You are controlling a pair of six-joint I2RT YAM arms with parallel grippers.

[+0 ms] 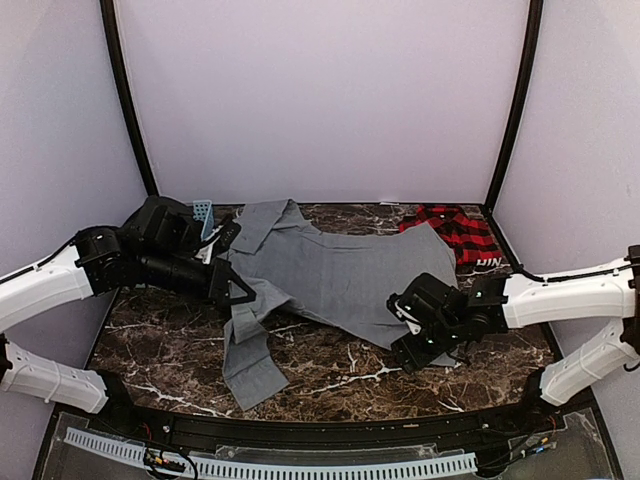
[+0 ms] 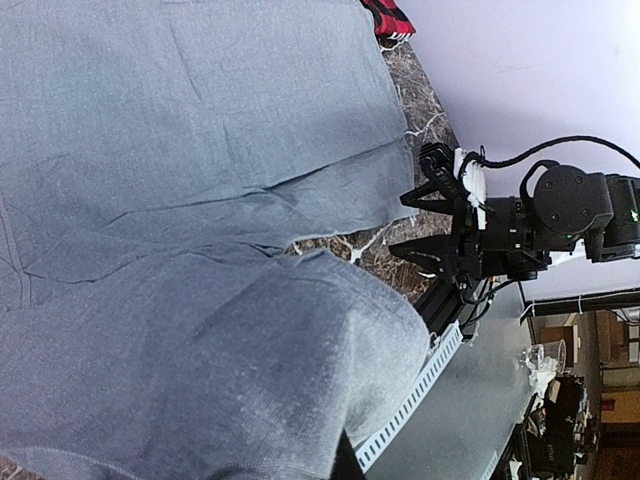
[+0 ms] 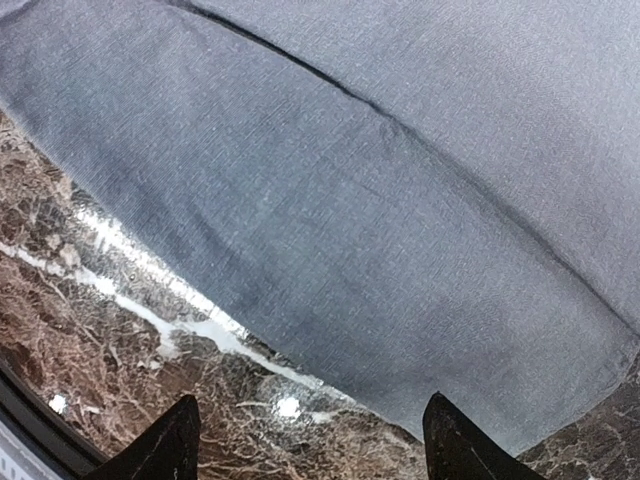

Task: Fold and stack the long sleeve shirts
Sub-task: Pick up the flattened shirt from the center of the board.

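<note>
**Grey shirt spread out, no fold made yet**

- Nearest: one sleeve (image 1: pixel 250 365) of the grey shirt (image 1: pixel 340 275) trails rumpled toward the near edge of the marble tabletop (image 1: pixel 160 340).
- Right gripper (image 1: pixel 412 338): low at the near-right hem (image 3: pixel 310 345). Jaws spread wide, nothing between them, one tip over bare marble, the other over the cloth's edge.
- Left gripper (image 1: pixel 238 287): at the shirt's left side, where sleeve meets body. Jaws closed tight. Cloth bunches up close to its wrist camera, so I judge it pinches a fold.
- Mid-tabletop: shirt body mostly flat, collar far-left.
- Far-right corner: plaid shirt (image 1: pixel 455 232) in a heap, just beside the grey one.

Risks:
- Right jaws may close on marble and miss the hem, or catch only one layer.
- A left-side pull without a right-side hold would drag the shirt askew.
- The loose sleeve could get trapped inside the fold.
</note>
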